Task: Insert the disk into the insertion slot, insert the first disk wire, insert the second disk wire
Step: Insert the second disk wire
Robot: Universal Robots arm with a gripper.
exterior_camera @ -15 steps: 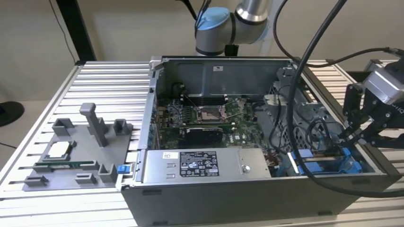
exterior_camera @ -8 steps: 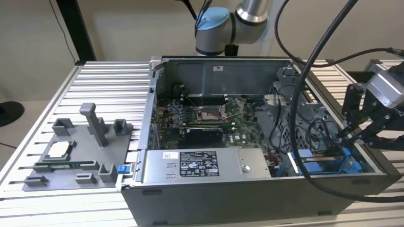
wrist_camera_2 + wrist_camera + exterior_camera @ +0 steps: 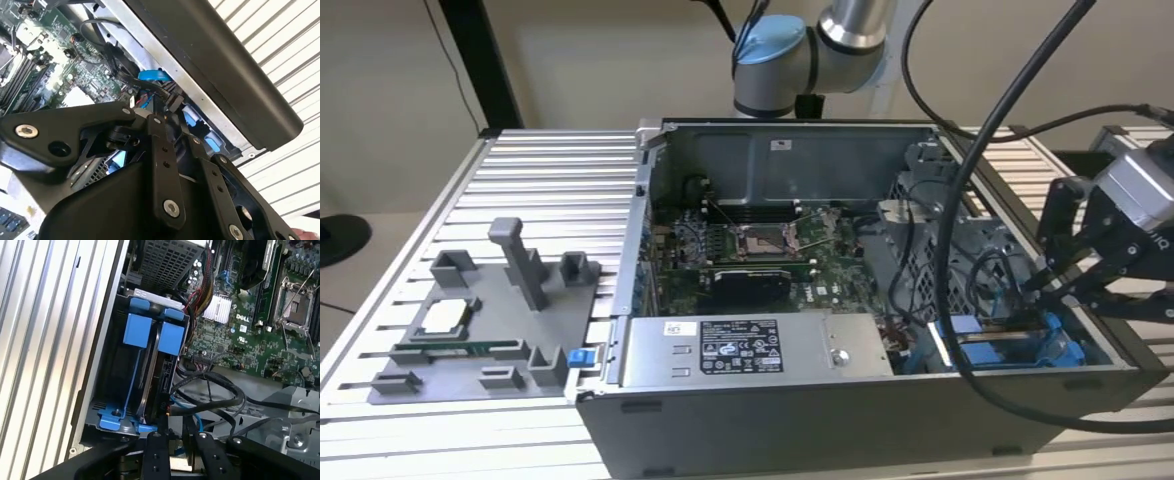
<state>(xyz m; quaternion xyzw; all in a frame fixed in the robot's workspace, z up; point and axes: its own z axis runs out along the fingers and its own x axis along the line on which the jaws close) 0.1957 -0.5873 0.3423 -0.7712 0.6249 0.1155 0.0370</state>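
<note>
While my claw (image 3: pixel 1047 290) hangs over the disk (image 3: pixel 161 372) in the insertion slot (image 3: pixel 115 415), at the exterior view's near right, it is not clamped.

Arm (image 3: pixel 854 25): silver-grey tube with a light-blue cap (image 3: pixel 771 45) on the joint, well behind the pincer (image 3: pixel 1051 283). Pincer matte black; flat link bars (image 3: pixel 162 165) carry round silver screws (image 3: pixel 171 207). Pale grey wrist housing (image 3: pixel 1137 195) just above it. Thick black cables (image 3: pixel 994 120) loop from wrist to arm
</note>
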